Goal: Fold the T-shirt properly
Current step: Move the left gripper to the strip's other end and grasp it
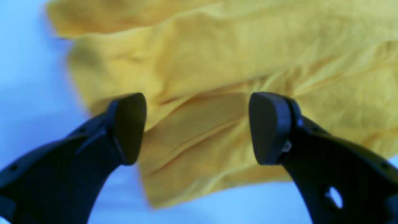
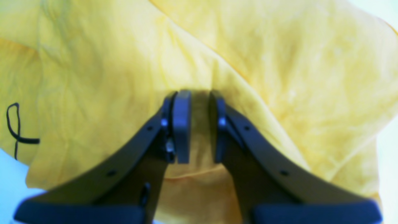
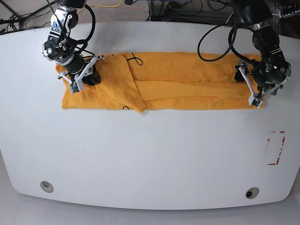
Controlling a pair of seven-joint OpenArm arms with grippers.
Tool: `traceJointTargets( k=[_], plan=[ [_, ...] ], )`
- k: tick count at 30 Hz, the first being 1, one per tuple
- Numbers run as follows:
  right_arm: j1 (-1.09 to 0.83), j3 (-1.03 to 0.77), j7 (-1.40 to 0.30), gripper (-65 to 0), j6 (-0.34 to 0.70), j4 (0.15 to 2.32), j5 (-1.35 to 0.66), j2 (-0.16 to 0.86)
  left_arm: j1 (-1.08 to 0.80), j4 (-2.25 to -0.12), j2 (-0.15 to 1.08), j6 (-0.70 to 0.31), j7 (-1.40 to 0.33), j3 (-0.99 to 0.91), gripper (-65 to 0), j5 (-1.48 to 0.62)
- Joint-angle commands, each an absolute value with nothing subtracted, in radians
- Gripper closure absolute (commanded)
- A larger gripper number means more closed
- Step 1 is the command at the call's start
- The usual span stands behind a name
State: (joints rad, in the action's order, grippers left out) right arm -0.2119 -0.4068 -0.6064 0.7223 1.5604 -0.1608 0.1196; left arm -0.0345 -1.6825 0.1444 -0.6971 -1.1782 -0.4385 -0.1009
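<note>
Jaws of the right gripper [image 2: 196, 124] stand nearly closed, holding nothing, above the shirt [image 2: 217, 62]; cloth shows through the narrow gap and spreads out beyond both tips. Off to their left, near the cloth's edge, sits a thin black looped squiggle [image 2: 17, 130]. Jaws of the left gripper [image 1: 197, 127] stand wide apart, holding nothing, with wrinkled cloth showing between and beyond them and its corner just below them. From the base view, the shirt lies as a long folded band on the white table [image 3: 150, 159], one gripper at each end.
</note>
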Motion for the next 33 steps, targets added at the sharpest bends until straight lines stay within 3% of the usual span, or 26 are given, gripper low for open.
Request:
traceJointTargets(
  k=[1,9,14,23,33],
  plan=[
    [-0.22,-0.404,-0.697,-10.9,0.698,1.549,-0.087,0.128,-0.019,-1.781,0.151,-0.698,-1.168,-0.455,-50.1,-0.11],
    [-0.219,-0.406,-0.697,-10.9,0.698,1.549,-0.087,0.107,-0.021,-1.791,0.157,-0.698,-1.17,-0.61,-50.3,-0.252],
    [-0.219,-0.404,-0.697,-10.9,0.698,1.549,-0.087,0.102,-0.021,-1.689,0.236,-0.698,-1.17,-0.699,-50.3,-0.398],
    [-0.223,-0.403,-0.697,-10.9,0.698,1.549,-0.087,0.101,-0.021,-1.466,0.328,-0.698,-1.159,-0.723,-50.1,-0.568],
    [-0.22,-0.404,-0.697,-10.9,0.698,1.552,-0.087,0.101,-0.021,-1.345,0.329,-0.698,-1.095,-0.71,-50.1,-0.576]
  ],
)
